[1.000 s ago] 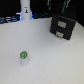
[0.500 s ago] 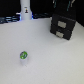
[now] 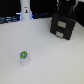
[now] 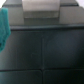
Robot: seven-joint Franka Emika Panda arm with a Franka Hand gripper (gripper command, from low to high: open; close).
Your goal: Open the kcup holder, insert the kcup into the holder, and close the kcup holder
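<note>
With the gripper [image 3: 64, 11] over the holder [image 3: 63, 26], its jaw state unreadable, hook the handle squarely, pull straight.

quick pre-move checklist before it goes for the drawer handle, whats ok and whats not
1. kcup holder drawers shut: ok, both fronts sit flush in the exterior view, so opening is not yet done.
2. Arm placed at the holder: ok, it hangs right over the black box at the exterior view's right.
3. Gripper state: cannot tell, the jaws are not clearly shown in either view.
4. Handle lined up: cannot tell, the wrist view is a blurred close-up of a dark paneled surface.
5. kcup ready: ok, it stands apart from the holder on the white table.
6. White bottle-shaped object: ok, it stands far from the holder.
</note>
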